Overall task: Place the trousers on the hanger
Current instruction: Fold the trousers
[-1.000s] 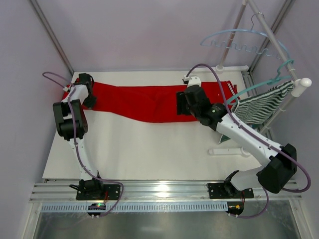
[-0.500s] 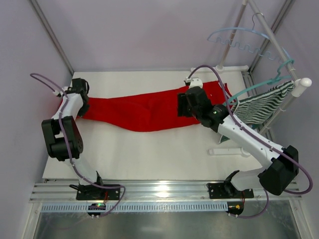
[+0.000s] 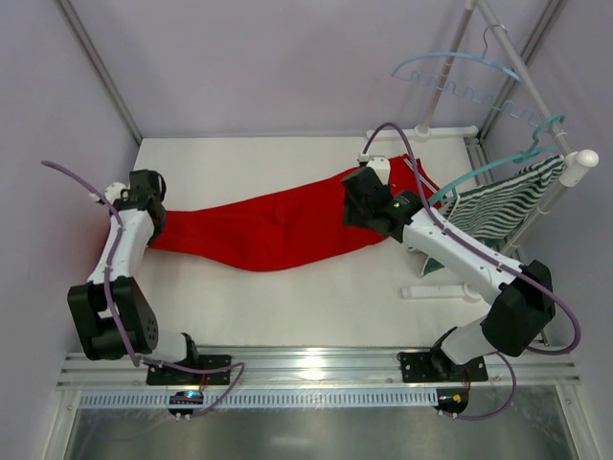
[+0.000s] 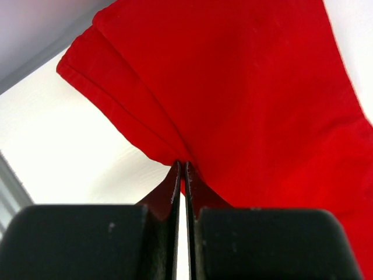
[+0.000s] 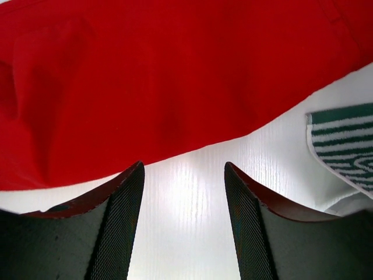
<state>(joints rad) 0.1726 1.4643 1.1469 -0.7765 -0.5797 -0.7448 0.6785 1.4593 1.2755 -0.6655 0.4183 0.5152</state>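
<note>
The red trousers (image 3: pixel 278 225) lie slanted across the white table (image 3: pixel 287 307), from the left side up to the back right. My left gripper (image 3: pixel 153 220) is shut on the hem of the leg end; in the left wrist view the jaws (image 4: pixel 182 164) pinch the folded red cloth (image 4: pixel 250 87). My right gripper (image 3: pixel 360 211) hovers open over the waist part. In the right wrist view its fingers (image 5: pixel 183 170) are spread above bare table, just short of the trousers' edge (image 5: pixel 163 81). The pale blue hanger (image 3: pixel 450 72) hangs empty on the rack at the back right.
A teal hanger (image 3: pixel 498 158) holds a green-and-white striped garment (image 3: pixel 503 206) on the white rack bar (image 3: pixel 575 168) at the right; its corner shows in the right wrist view (image 5: pixel 344 140). The rack's foot (image 3: pixel 436 290) lies on the table. Walls enclose the left, back and right.
My left gripper pulled the leg end left and nearer, so the trousers now lie slanted. My right gripper came down slightly. The pale blue hanger swung a little.
</note>
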